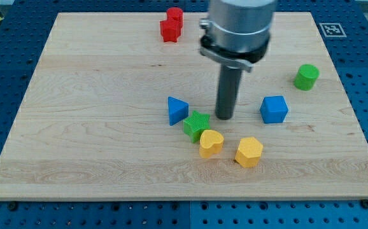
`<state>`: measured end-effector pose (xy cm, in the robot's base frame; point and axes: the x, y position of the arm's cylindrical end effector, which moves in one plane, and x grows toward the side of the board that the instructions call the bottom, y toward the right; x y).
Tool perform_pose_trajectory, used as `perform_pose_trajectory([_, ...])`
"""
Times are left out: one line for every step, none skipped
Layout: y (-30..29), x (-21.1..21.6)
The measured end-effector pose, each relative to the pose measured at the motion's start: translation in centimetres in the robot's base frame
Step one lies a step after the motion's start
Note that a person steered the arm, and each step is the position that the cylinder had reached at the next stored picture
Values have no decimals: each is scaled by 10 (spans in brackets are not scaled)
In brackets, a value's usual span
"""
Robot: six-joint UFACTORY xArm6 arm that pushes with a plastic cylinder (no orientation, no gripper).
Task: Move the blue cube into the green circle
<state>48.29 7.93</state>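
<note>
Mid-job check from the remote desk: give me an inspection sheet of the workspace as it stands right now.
Surface: wooden board, flat, resting on a blue perforated base.
Job's things: blue cube at the view's right of centre; green cylinder further right and higher up, apart from the cube.
Clutter: blue triangular block beside a green star; yellow heart touching the star; yellow hexagonal block; two red blocks together near the view's top.
Grippers: none fitted; my tip stands between the green star and the blue cube, touching neither.
Cables: nothing seen.
Surroundings: a black-and-white marker tag at the board's top right corner.
</note>
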Motion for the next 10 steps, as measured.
perform_pose_trajectory([46, 0])
perform_pose_trajectory([83, 0])
perform_pose_trajectory([104, 0])
perform_pose_trajectory([111, 1])
perform_pose_trajectory([119, 20])
perform_pose_trajectory([150, 33])
perform_pose_trajectory([168, 43])
perform_pose_trajectory([168, 44])
perform_pose_trajectory([168, 34])
perform_pose_trajectory([168, 16])
